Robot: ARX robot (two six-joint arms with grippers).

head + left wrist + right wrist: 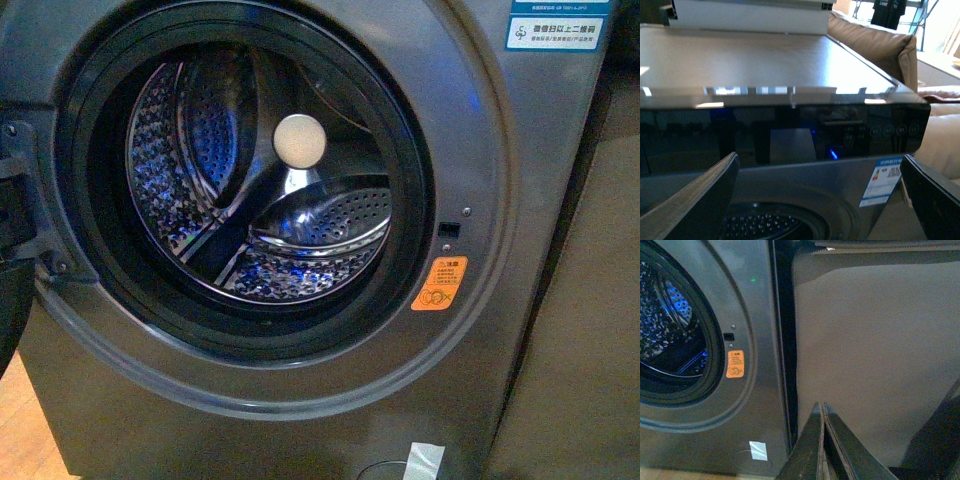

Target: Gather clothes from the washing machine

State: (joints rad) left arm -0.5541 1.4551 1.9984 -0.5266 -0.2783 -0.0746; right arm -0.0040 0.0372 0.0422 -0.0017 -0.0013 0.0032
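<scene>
No clothes show in the washing machine [480, 330] drum [260, 190], so the spread-jawed left gripper [820, 200] should descend centred through the porthole to search, while the clenched right gripper [822, 440] waits right.

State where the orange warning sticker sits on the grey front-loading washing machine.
In the front view, the orange warning sticker sits on the grey metallic washing machine front, just right of the black rubber door gasket at the porthole's lower right, below a small dark latch slot.

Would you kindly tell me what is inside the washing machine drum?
The drum shows only perforated steel, paddles and a round pale disc. No clothes visible; its near bottom is hidden behind the gasket.
</scene>
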